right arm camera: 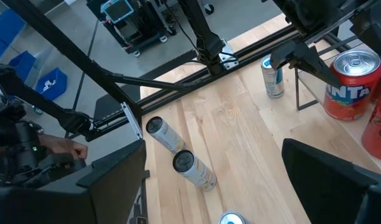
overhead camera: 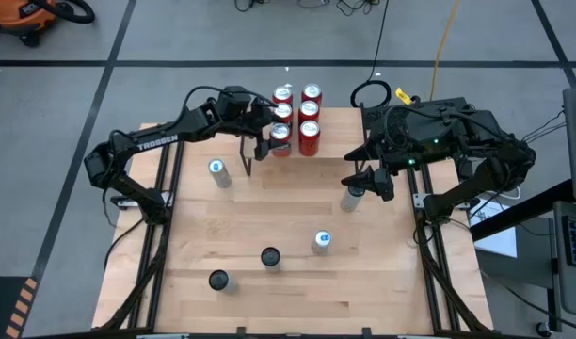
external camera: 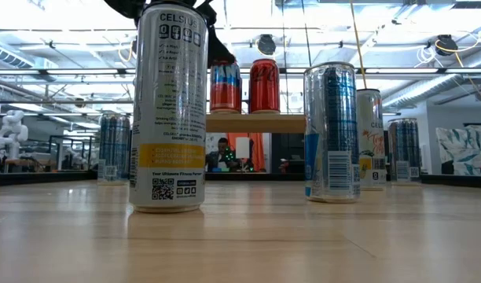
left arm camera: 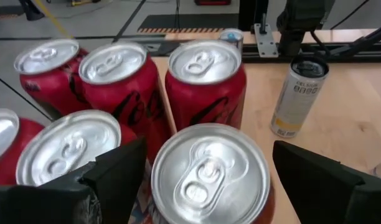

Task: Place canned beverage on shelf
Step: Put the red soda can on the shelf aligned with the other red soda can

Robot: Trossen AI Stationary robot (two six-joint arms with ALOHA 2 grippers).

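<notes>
The shelf stands at the table's far middle and carries several red cans. One of them, an orange-and-blue Fanta can, stands upright on its base at the shelf's near left corner. My left gripper is open around this can, one finger on each side, level with its top. Both fingers are close beside it. My right gripper hangs open and empty high over the table's right side.
Several slim cans stand loose on the table: one at the left, one under my right arm, and three toward the near edge. Bare wood lies between them. Black frame rails run along both table sides.
</notes>
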